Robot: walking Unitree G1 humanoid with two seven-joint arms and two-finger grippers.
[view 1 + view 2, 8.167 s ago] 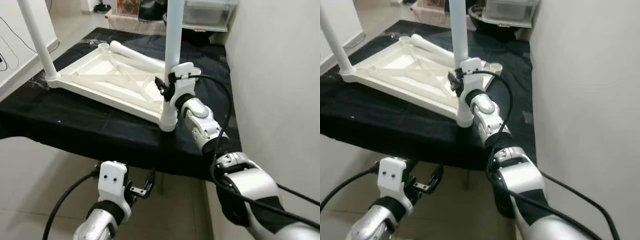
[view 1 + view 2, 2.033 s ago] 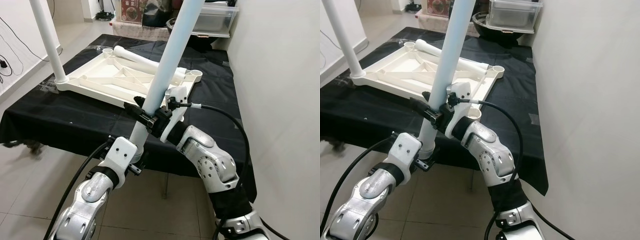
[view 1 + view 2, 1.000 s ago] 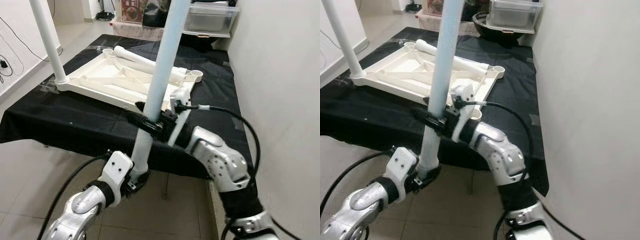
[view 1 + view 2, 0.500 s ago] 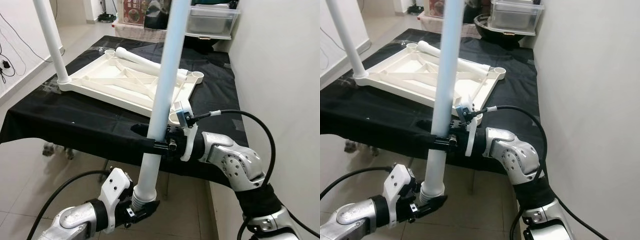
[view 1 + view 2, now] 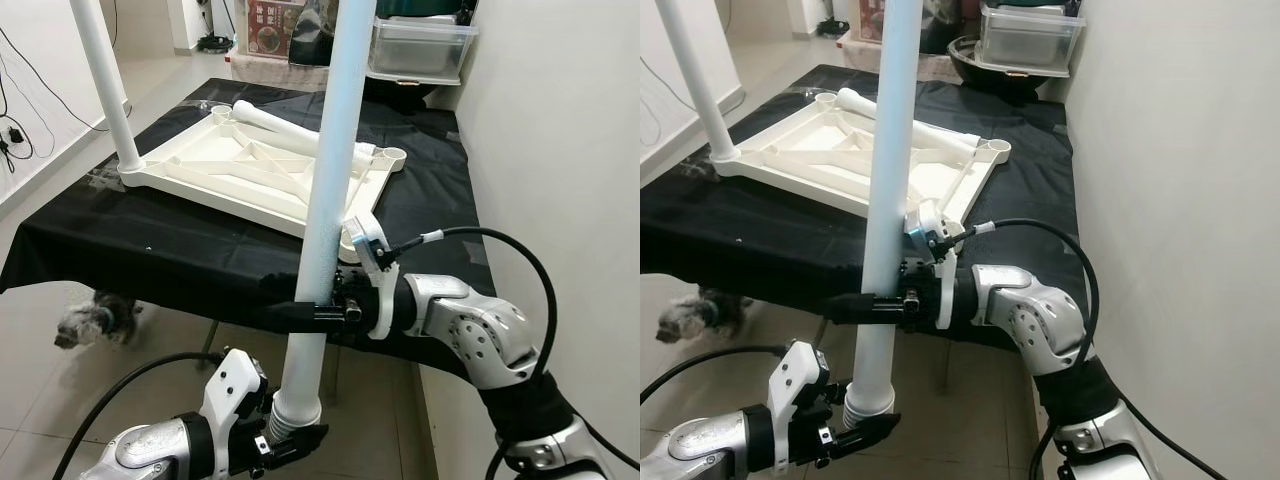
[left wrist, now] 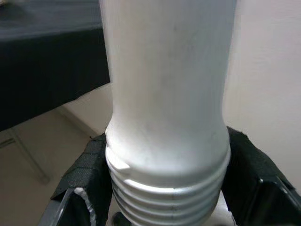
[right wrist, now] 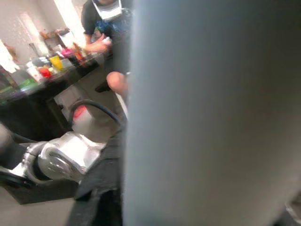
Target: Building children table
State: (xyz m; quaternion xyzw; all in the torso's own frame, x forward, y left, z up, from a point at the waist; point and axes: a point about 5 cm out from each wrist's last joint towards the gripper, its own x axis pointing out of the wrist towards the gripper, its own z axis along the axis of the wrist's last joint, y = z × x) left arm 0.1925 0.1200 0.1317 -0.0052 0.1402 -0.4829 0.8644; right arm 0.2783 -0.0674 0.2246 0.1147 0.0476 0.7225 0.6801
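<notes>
Overhead, the white leg (image 5: pixel 335 150) runs out of frame, its top cut off. Both tools pinch it upright in front of the black-draped table (image 5: pixel 180 250): the right tool (image 5: pixel 300 312) clamps mid-shaft, the left tool (image 5: pixel 290 440) grips the ribbed threaded end above the floor. The upturned white tabletop (image 5: pixel 250 170) lies on the table, near the wall.

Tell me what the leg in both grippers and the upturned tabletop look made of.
Table leg: seemingly moulded white plastic, smooth and slightly glossy, with moulded screw threads at its lower end. Tabletop: probably the same plastic, given its ribbed, webbed underside and round corner sockets.
</notes>
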